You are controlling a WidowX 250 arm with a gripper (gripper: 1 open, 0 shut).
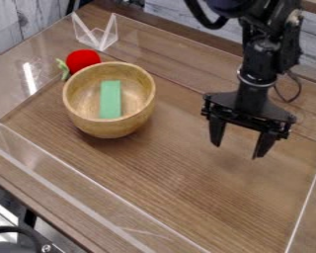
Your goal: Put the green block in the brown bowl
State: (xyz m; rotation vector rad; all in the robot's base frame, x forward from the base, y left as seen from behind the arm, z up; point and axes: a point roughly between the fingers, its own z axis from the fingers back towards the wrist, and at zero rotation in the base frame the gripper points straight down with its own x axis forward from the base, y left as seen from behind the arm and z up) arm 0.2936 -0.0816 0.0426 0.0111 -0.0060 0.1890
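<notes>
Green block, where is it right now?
The green block lies inside the brown bowl on the left of the table, just in front of the red toy fruit.

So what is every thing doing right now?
green block: lying flat inside the bowl.
brown bowl: upright on the table, holding the block.
red toy fruit: on the table just behind the bowl.
gripper: open, empty, pointing down, off to the bowl's right.

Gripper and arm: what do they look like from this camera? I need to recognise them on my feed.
The gripper is all black, with two thin straight fingers under a flat crossbar. The arm above is a black column with dark cables looping beside it. No markings are legible.
</notes>
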